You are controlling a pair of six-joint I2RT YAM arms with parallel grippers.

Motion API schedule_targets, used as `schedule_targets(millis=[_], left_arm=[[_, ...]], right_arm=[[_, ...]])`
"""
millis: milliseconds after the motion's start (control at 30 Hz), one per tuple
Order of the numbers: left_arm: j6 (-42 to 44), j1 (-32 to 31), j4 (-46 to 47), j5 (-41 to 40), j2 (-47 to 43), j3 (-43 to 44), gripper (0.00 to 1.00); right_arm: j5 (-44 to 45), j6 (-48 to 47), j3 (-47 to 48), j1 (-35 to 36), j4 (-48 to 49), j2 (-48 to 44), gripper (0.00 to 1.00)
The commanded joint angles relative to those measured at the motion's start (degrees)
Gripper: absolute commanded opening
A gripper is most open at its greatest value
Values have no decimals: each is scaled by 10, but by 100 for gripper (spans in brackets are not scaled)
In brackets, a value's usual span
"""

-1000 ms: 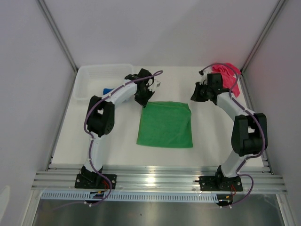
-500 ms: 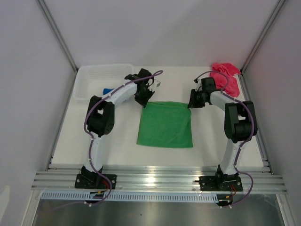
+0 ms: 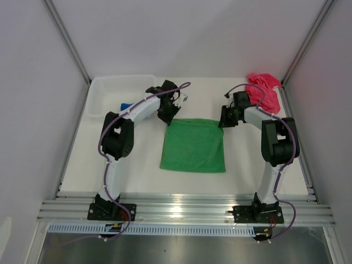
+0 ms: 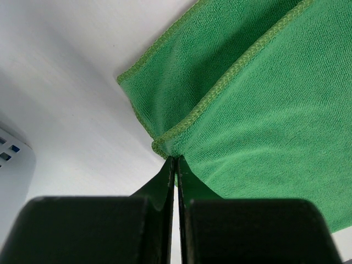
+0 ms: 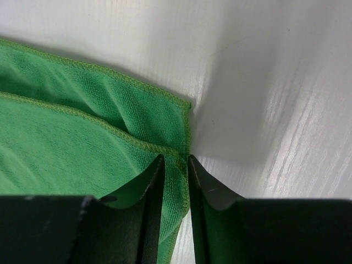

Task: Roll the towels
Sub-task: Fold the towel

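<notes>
At far-R corner, pink towel, top cam only, wrists: green towel

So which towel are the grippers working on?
The green towel, lying flat: left gripper and right gripper meet its far corners. The pink towel is bunched far right; blue towel peeks behind the left arm.
</notes>
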Motion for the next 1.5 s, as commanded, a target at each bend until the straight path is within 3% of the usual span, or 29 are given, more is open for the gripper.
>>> schedule_targets(millis=[0,300,800,1300,1467], left_arm=[[7,-3,4,-4,-31,0,1],[7,-3,4,-3,-32,0,1],[8,-3,4,-1,-32,-2,1],[9,-3,4,0,-32,-2,1],[10,-3,5,0,-32,-4,1]], right_arm=[[11,-3,-2,3,-2,-3,25],[17,-4,-5,4,-11,-3,23],[31,0,-18,6,-3,-24,1],[69,-7,-17,18,3,-63,5],[67,-5,-17,22,4,-65,1]])
